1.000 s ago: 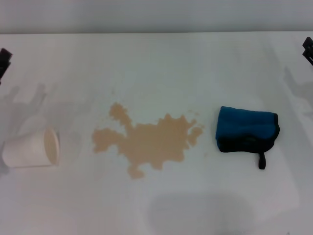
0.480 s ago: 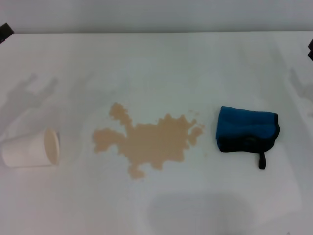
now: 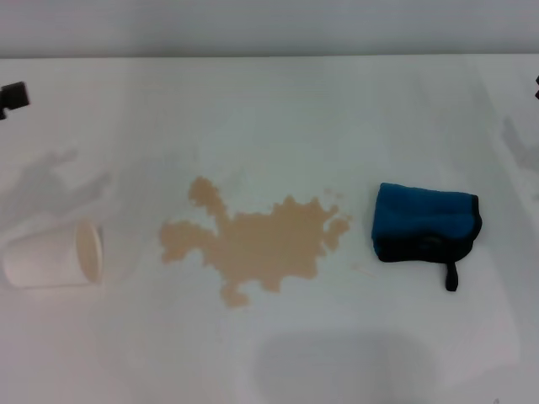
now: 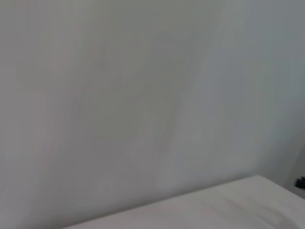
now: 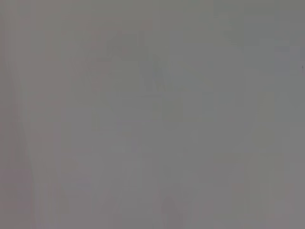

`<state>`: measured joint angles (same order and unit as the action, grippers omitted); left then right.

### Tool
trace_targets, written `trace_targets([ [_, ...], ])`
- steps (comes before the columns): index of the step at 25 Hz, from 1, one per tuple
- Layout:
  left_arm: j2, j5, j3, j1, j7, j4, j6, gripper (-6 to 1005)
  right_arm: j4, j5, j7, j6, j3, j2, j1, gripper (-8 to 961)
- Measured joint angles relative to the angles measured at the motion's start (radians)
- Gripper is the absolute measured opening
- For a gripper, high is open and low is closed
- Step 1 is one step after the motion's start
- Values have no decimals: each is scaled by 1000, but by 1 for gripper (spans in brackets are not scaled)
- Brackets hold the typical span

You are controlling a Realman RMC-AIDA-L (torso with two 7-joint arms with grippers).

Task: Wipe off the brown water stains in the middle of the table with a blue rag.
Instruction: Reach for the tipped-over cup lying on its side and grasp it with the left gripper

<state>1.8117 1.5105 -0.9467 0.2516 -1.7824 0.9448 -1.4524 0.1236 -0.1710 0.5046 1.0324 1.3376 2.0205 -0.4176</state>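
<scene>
Tan, lobed stains (image 3: 253, 244) mid-surface (image 3: 278, 126), matte white. Just right: thick folded blue rag (image 3: 425, 221), black-edged, looped. Far left: paper cup (image 3: 55, 255) on its side. Left claw (image 3: 13, 97) at left edge, right claw (image 3: 536, 84) at right edge; both empty, left open; right open or closed: cannot tell.

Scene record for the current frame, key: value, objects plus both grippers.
stain: brown water stains, mid table, unwiped
rag: blue rag, folded, right of stain, apart from it
cup: white paper cup, on its side, left of stain
left gripper: far-left edge, off the rag
right gripper: far-right edge, barely in view
</scene>
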Motion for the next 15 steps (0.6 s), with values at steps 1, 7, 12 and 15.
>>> trace_targets([
  [1, 0, 26, 25, 2, -1, 6, -35, 851, 1, 1, 0, 0, 0, 0, 0, 832],
  [7, -33, 336, 116, 35, -22, 161, -258, 848, 1, 23, 0, 1, 0, 3, 0, 831],
  [12, -28, 539, 114, 89, -39, 261, -309, 847, -5, 24, 0, 1, 0, 3, 0, 831],
  [15, -34, 599, 108, 125, -32, 262, -330, 848, -6, 24, 0, 0, 0, 5, 0, 831],
])
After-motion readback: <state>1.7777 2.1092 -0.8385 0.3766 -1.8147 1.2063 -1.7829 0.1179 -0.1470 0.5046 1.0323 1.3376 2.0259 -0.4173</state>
